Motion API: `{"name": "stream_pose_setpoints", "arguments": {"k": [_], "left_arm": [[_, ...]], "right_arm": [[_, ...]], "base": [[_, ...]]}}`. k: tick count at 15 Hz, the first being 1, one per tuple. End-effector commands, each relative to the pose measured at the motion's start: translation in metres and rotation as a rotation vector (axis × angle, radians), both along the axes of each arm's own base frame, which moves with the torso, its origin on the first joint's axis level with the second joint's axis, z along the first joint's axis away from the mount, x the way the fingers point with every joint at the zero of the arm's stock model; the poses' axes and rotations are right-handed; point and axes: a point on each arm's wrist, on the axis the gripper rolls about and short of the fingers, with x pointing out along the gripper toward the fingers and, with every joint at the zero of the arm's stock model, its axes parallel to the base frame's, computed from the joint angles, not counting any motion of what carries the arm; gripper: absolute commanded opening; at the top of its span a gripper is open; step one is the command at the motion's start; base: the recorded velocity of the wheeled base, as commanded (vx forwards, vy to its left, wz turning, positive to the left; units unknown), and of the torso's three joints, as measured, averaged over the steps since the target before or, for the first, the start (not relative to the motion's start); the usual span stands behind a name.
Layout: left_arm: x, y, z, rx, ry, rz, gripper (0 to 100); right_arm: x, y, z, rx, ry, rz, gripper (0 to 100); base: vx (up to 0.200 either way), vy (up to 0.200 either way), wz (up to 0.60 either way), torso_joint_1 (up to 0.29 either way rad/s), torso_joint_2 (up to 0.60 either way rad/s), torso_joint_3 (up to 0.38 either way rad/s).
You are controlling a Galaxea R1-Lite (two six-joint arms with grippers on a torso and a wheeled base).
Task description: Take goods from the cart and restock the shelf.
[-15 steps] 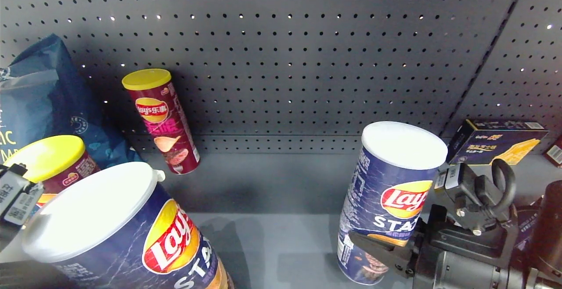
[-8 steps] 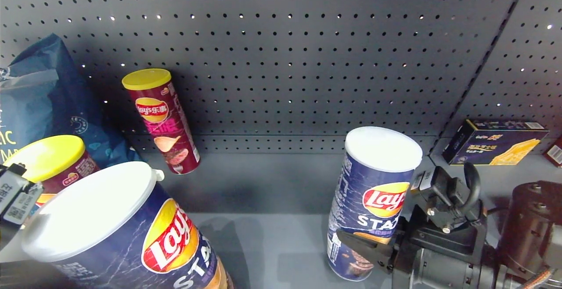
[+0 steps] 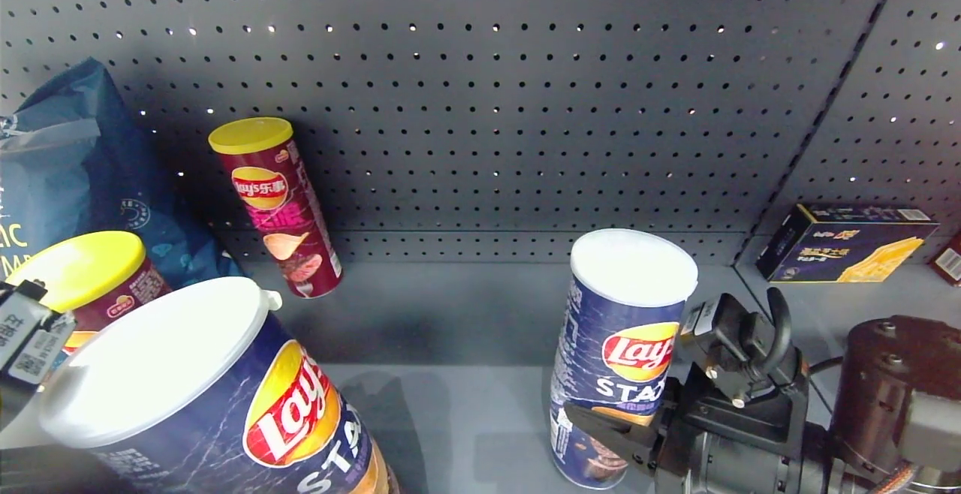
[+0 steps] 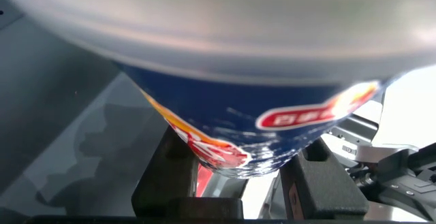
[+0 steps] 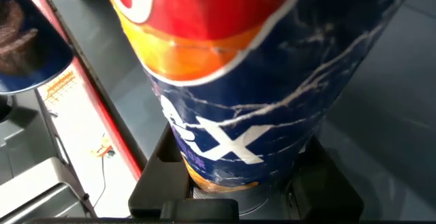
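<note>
While the right jaws clamp a white-lidded blue chip canister (image 3: pixel 623 344) upright by the front edge of the grey shelf (image 3: pixel 450 329), the left jaws grip a second blue canister (image 3: pixel 210 396) front-left.

On the shelf (image 3: pixel 450 396), a small can (image 3: pixel 274 205) stood at 10 o'clock before the pegboard (image 3: pixel 488 103), a bag (image 3: pixel 67 164) to its left. A second small can (image 3: pixel 94 272) was at 8 o'clock, behind the left can (image 3: pixel 210 396) at 7. The right can (image 3: pixel 616 359) was at 4, with a box (image 3: pixel 845 242) behind it at 3.
</note>
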Motion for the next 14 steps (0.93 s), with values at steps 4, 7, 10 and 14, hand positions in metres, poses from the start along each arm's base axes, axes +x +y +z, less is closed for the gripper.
{"name": "stream_pose_setpoints", "arguments": {"k": [4,7,10,14], "left_arm": [[0.000,0.000,-0.001,0.002,0.003,-0.001,0],[0.000,0.000,-0.003,0.005,0.008,-0.001,0],[0.000,0.000,-0.004,0.006,0.011,-0.001,0],[0.000,0.000,-0.004,0.006,0.011,-0.001,0]], "right_arm": [[0.002,0.004,-0.006,-0.024,0.011,0.007,100],[0.000,0.001,-0.007,-0.024,0.011,0.006,100],[-0.008,-0.008,-0.009,-0.021,0.006,0.003,100],[-0.023,-0.031,-0.010,-0.015,0.000,-0.008,100]], "base": [[0.000,0.000,0.00,0.000,0.00,0.000],[0.000,0.000,0.00,0.000,0.00,0.000],[0.000,0.000,0.00,0.000,0.00,0.000],[0.000,0.000,0.00,0.000,0.00,0.000]]}}
